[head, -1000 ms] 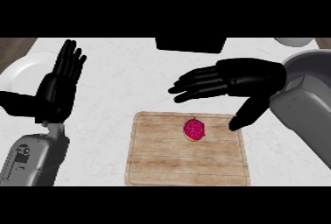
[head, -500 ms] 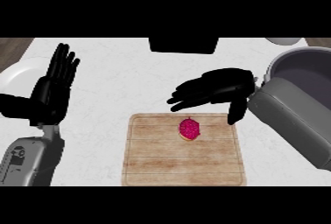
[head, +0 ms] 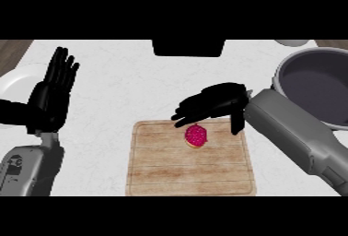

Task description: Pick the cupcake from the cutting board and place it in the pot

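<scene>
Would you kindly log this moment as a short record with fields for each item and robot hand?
cupcake: pink-topped, resting on the cutting board, not held
cutting board: wooden, on the white counter
pot: grey, at the right, nothing visible inside
right robot hand: open, above the cupcake, fingers spread
left robot hand: open, resting at the left, fingers up
plate: white, partly behind the left robot hand

No readable text, labels, brands or numbers anywhere: none on cutting board (head: 190,161), pot (head: 319,83) or tabletop (head: 136,92).
</scene>
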Robot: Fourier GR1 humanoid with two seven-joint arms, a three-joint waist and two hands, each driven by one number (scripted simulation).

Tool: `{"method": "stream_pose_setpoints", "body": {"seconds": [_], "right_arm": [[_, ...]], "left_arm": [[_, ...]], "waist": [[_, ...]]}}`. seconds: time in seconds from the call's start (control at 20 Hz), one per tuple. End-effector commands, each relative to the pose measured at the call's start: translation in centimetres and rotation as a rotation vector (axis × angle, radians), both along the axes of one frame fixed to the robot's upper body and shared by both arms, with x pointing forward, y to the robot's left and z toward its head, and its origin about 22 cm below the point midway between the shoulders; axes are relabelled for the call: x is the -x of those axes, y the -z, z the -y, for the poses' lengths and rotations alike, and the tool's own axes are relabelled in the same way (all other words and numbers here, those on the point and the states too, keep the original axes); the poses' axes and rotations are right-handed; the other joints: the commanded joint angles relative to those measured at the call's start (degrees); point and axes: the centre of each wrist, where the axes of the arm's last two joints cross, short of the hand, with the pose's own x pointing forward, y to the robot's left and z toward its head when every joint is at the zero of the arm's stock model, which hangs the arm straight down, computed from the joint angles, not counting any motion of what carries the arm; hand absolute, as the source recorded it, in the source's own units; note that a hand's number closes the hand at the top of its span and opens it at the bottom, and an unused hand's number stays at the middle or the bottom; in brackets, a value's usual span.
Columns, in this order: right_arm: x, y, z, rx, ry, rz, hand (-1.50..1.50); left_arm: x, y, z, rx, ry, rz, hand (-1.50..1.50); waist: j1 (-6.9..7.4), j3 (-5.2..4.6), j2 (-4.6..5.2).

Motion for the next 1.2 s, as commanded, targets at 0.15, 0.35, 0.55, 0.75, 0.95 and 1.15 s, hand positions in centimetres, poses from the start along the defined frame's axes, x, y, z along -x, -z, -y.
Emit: {"method": "stream_pose_setpoints", "body": {"seconds": [0.15, 0.35, 0.55, 0.75, 0.95, 1.15], "right_arm": [[0.0, 1.3, -0.6, -0.038, -0.118, -0.098, -1.5], [-0.2, 2.9, -2.1, 0.011, -0.073, -0.011, -1.5], [-0.4, 3.9, -3.1, 0.042, -0.057, -0.02, -1.5], [1.1, 6.1, -3.4, 0.022, -0.072, -0.022, -1.5], [1.3, 7.4, -5.3, -0.017, -0.09, -0.028, -1.5], [1.2, 7.8, -5.5, 0.033, -0.108, -0.045, -1.5]], "left_arm": [[1.3, 0.8, -0.6, -0.002, -0.009, -0.008, 0.0], [1.8, -0.2, -0.1, 0.001, 0.001, -0.001, 0.0], [0.9, 1.2, -0.3, 0.014, -0.005, -0.012, 0.0], [0.8, -0.8, -1.0, 0.013, -0.013, -0.012, 0.0], [0.0, -0.1, -0.6, -0.005, -0.018, 0.0, 0.0], [-0.8, -0.8, -1.4, 0.005, -0.012, 0.006, 0.0]], "waist": [[-0.73, -0.01, -0.41], [-0.61, 0.0, -0.43], [-0.87, -0.02, -0.36], [-1.04, -0.01, -0.44], [-0.88, -0.01, -0.26], [-1.04, -0.01, -0.29]]}}
